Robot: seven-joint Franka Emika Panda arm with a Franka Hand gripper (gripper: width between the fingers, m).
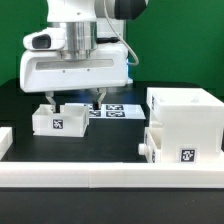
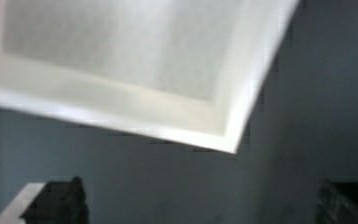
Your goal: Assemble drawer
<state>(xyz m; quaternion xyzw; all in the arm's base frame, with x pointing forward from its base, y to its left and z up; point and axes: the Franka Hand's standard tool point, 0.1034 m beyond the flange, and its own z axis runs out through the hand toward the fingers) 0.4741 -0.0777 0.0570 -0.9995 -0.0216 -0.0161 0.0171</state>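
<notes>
The drawer lies in separate parts on the dark table (image 1: 110, 140). One small open-top tray (image 1: 60, 120) sits toward the exterior view's left, upright, with a black-and-white square tag on its near face. The tall boxy housing (image 1: 185, 122) stands well apart from it on the exterior view's right, showing a tag low on its near face. A small white piece juts from the housing's lower corner on the tray's side, and I cannot tell what it is. The pincer (image 1: 73, 100) hangs just above and in front of the tray with its fingers spread wide and nothing between them. In the wrist view the pincer (image 2: 202, 205) shows only as two dark fingertips (image 2: 51, 200) at opposite sides of the picture, with bare table (image 2: 291, 130) between them. The tray (image 2: 131, 60) fills a corner of that view as a tilted white rim and pale inside, and it is clear of both tips. The arm (image 1: 78, 30) comes straight down from above, its broad white hand body over the tray. Between tray and housing, farther back, the marker board (image 1: 115, 110) lies flat with its row of tags. A long low white rail (image 1: 110, 180) runs along the near edge of the table, and another white rail end (image 1: 5, 140) shows at the exterior view's left.
</notes>
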